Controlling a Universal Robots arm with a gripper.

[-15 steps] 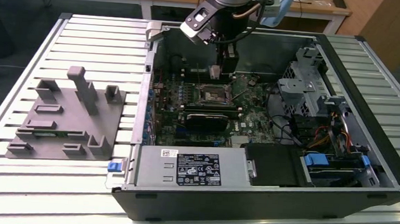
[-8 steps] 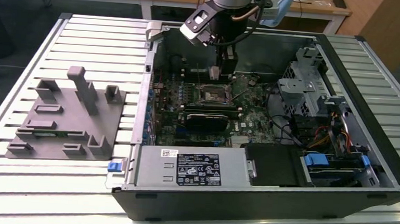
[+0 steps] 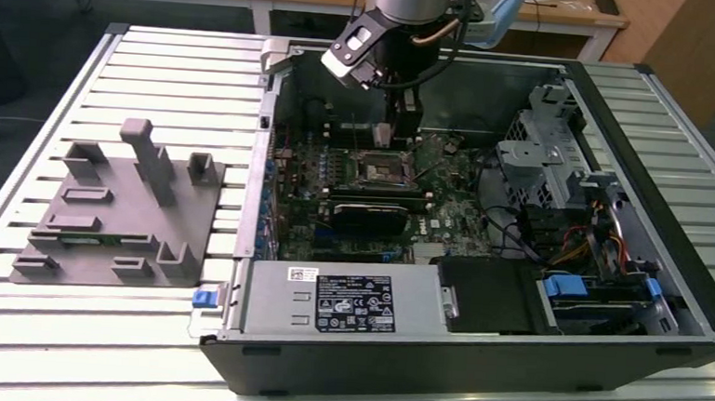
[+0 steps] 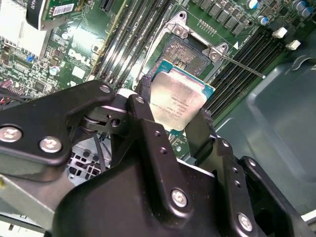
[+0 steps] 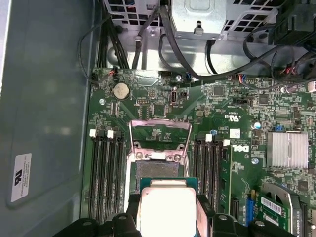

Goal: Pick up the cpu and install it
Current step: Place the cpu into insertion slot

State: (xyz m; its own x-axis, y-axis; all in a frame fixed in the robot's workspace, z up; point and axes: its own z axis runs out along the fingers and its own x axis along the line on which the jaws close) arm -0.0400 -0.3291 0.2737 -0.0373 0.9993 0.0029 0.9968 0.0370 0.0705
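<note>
My fingers [image 4: 149, 126] grip the cpu [image 4: 177, 101] by opposite edges over the open socket [image 4: 183, 52]. I judge it light, stiff and fragile underneath, so edges only.

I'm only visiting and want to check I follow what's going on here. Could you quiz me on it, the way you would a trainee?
1. True or false: the socket sits outside the computer case.
2. The pincer holds: A a screw, B a silvery chip, C a cable.
3. Is the socket's metal lid open or closed?
Key: 1 false; 2 B; 3 open.
</note>
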